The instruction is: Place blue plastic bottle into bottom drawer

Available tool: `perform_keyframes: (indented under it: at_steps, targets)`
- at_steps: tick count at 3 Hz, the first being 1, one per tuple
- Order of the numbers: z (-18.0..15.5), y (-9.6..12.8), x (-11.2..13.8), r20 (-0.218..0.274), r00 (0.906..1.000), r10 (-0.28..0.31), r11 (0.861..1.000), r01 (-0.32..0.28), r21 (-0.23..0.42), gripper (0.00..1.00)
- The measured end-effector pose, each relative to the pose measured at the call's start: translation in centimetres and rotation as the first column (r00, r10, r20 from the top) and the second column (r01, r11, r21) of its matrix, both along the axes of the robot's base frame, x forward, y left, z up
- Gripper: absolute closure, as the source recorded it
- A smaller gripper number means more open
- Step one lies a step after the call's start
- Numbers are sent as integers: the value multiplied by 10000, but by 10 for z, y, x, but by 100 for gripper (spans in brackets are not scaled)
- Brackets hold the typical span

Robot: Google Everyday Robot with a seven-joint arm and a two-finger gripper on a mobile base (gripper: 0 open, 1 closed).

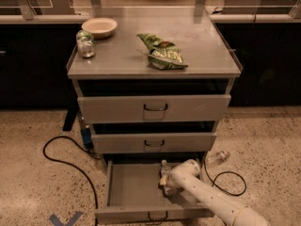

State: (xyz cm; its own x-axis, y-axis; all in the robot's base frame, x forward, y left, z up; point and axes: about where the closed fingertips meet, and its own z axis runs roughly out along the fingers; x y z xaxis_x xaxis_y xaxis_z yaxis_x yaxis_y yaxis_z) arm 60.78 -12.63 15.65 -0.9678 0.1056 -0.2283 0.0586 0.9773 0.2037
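1. Standing on the speckled floor, the grey cabinet (127,55) has its bottom drawer (131,188) pulled out.
2. The white arm (211,202) reaches in from the right. The gripper (166,184) is inside the tray, but whether it grips the bottle cannot be told.
3. The blue plastic bottle (164,170) is inside the drawer at the gripper, with its cap toward the back.

No legible text anywhere; gripper (165,181) low inside the bottom drawer (129,189).

The bottom drawer (129,188) stands open, its left half bare — I have free room from above there. My gripper (165,181) sits inside at mid-right by the blue plastic bottle (164,167), and the middle drawer (153,143) overhangs the rear — tight.
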Motion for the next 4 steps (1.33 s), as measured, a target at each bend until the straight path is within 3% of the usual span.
perform_keyframes:
  at_steps: [1, 4]
  targets:
    - [-1, 0, 2, 65, 10000, -38, 10000, 38, 49, 81]
    - [-1, 0, 2, 64, 10000, -38, 10000, 37, 49, 12]
